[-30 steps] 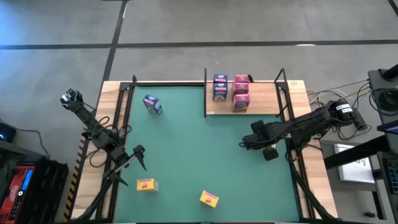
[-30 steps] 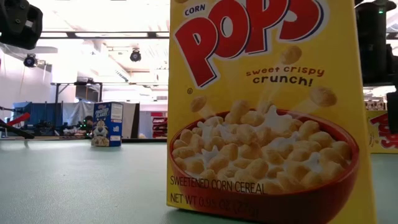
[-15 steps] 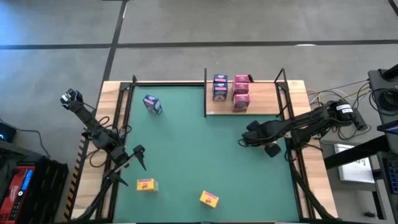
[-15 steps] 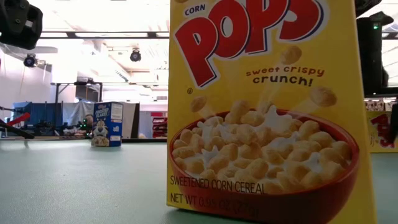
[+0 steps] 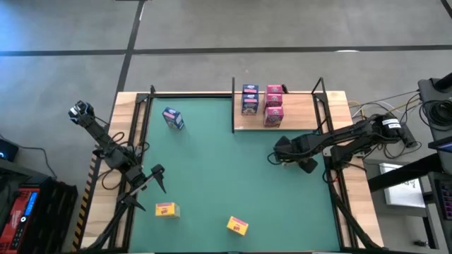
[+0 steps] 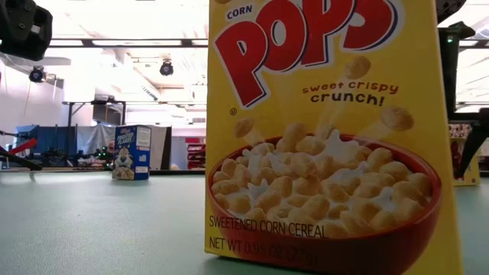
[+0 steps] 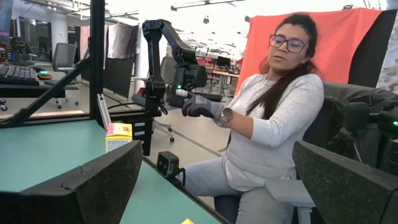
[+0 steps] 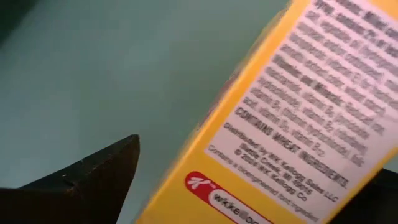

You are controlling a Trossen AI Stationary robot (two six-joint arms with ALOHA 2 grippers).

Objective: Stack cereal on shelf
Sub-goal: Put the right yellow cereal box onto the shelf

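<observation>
One camera hangs overhead, looking straight down on the whole green surface (image 5: 226,176) and both arms. A second sits at surface height, facing level into the room, very close to a yellow cereal box (image 6: 325,137). The left wrist camera looks outward past the surface edge at a seated person (image 7: 267,130). The right wrist camera sits nearly against a yellow box side (image 8: 280,124). Overhead and low views share the blue box (image 5: 173,118).

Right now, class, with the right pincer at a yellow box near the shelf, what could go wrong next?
1. The yellow cereal box sits skewed at the right pincer; it might slip or land crooked.
2. The shelf already carries blue boxes and pink boxes; a careless approach could topple them.
3. The arm might catch the shelf's black post.
</observation>
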